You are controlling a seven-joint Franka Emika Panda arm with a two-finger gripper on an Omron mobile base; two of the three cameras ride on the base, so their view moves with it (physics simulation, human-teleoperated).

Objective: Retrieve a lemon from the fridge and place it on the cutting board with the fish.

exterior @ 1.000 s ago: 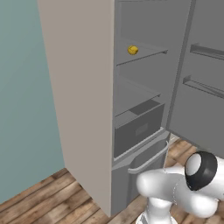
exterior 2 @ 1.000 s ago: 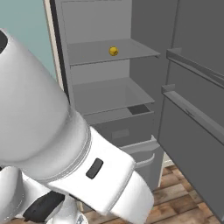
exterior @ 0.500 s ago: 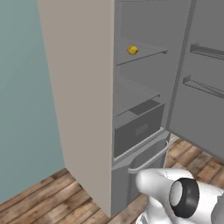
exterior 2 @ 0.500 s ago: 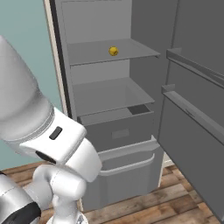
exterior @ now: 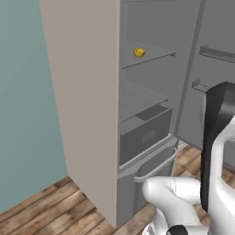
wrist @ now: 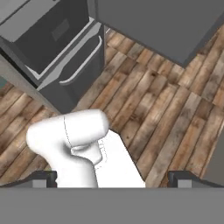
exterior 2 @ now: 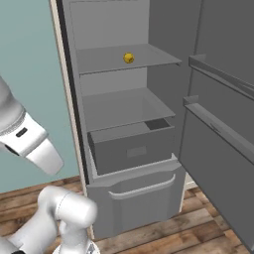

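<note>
Matt grey fridge (exterior 2: 163, 30); grainy wood-plank floor (wrist: 153, 109).

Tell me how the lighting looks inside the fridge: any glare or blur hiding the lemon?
Left base view: flat, even light, no glare; the lemon is sharp on the upper shelf of the fridge. Right base view: the same, soft shading under the shelves. Hand view: slightly soft, looking down at the wooden floor.
</note>
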